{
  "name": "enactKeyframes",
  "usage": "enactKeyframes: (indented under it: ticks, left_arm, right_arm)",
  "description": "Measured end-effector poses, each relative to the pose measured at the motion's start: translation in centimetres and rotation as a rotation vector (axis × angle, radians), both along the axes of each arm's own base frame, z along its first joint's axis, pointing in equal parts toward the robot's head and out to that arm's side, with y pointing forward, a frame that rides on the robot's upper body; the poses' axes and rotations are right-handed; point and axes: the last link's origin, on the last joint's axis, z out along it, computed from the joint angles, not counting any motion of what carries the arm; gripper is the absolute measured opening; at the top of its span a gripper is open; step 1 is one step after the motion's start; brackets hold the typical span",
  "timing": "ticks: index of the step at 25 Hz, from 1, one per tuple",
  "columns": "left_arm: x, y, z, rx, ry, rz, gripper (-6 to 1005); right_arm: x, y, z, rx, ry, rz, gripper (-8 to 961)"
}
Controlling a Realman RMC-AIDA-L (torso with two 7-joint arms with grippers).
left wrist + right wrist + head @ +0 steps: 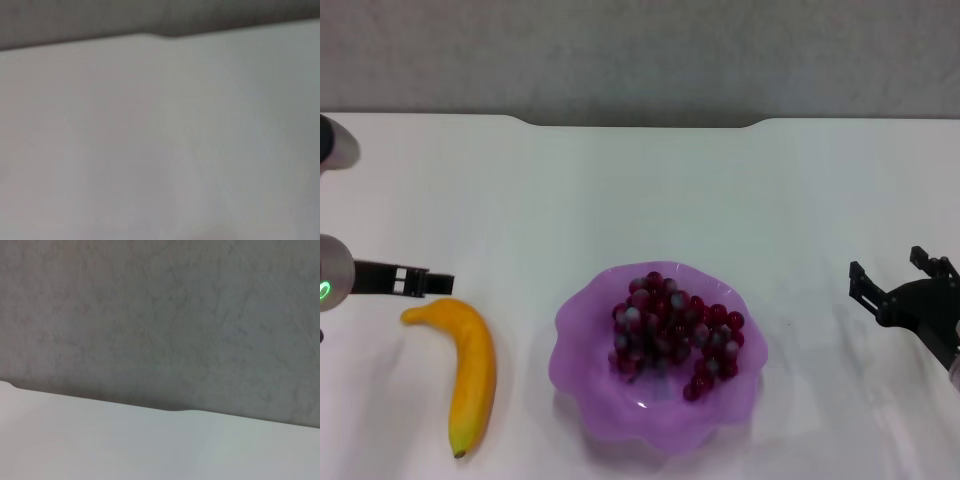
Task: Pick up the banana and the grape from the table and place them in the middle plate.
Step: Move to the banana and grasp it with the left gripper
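Left gripper (438,284) raised at left; right gripper (892,279) fingers apart.

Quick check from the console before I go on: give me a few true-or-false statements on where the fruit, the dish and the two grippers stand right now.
1. The grape bunch lies inside the middle plate. True.
2. The banana is in the plate too. False: it lies on the table, on the robot's left of the plate and apart from it.
3. The left gripper is beside the banana's far end. True.
4. The right gripper holds the grapes. False: it is open and holds nothing, out on the robot's right of the plate.
5. Both fruits are already delivered. False: only the grapes are in; the banana is not yet picked up.
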Motion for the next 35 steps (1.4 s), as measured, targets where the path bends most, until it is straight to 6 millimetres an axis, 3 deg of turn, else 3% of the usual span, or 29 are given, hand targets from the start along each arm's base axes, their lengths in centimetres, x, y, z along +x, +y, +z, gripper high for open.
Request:
enactKeyframes:
  ticks: [16, 29, 35]
  left_arm:
    - [2.7, -0.6, -4.2, -0.188, 0.084, 0.088, 863]
    - [1.0, 0.2, -7.5, -0.246, 0.088, 0.152, 854]
    - [0.3, 0.6, -8.0, -0.245, 0.084, 0.153, 850]
  right_arm:
    - [-0.2, 0.2, 0.0, 0.0, 0.001, 0.006, 877]
    - [-0.3, 0.2, 0.0, 0.0, 0.005, 0.01, 877]
    - [-0.4, 0.2, 0.0, 0.0, 0.005, 0.01, 877]
